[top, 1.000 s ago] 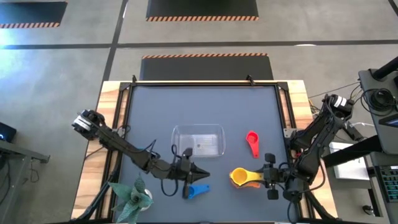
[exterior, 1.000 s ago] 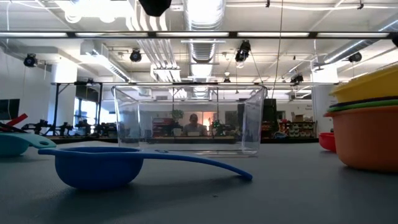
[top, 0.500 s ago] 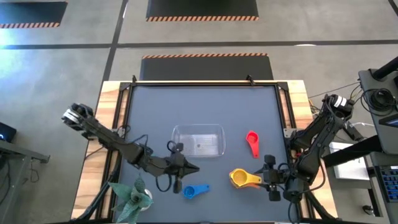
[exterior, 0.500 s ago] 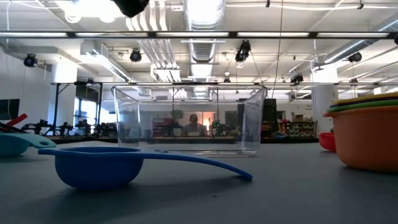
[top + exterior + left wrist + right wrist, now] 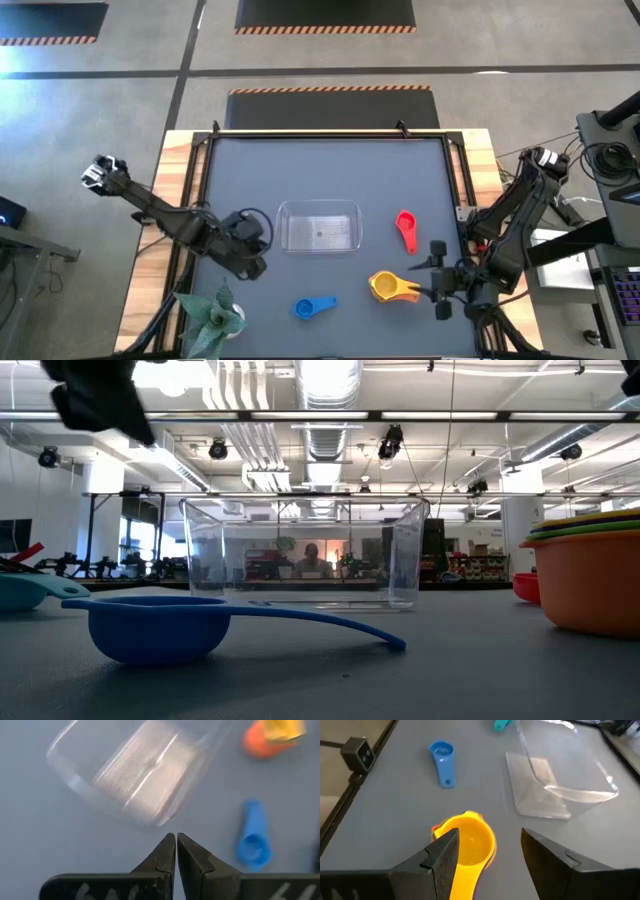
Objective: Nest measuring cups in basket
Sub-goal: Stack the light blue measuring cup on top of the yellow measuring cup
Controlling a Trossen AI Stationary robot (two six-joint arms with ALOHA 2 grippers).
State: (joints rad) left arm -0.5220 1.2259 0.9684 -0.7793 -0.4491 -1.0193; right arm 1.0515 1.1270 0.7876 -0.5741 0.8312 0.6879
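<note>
Dark grey worktop (image 5: 250, 170); clear basket (image 5: 319, 226); blue cup (image 5: 314, 306), red cup (image 5: 405, 230), yellow cup (image 5: 392, 285) over orange; teal cup (image 5: 30, 592).

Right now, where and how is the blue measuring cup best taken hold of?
Probably by its flat handle, from above: the blue measuring cup lies alone on the table, bowl up, with its handle sticking out clear toward the nested stack. The left gripper, shut, is nearer.

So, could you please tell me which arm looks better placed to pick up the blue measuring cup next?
Probably the left. Its gripper, jaws shut and empty, is just left of the blue measuring cup, while the right gripper, jaws open, sits at the yellow-topped stack of cups.
</note>
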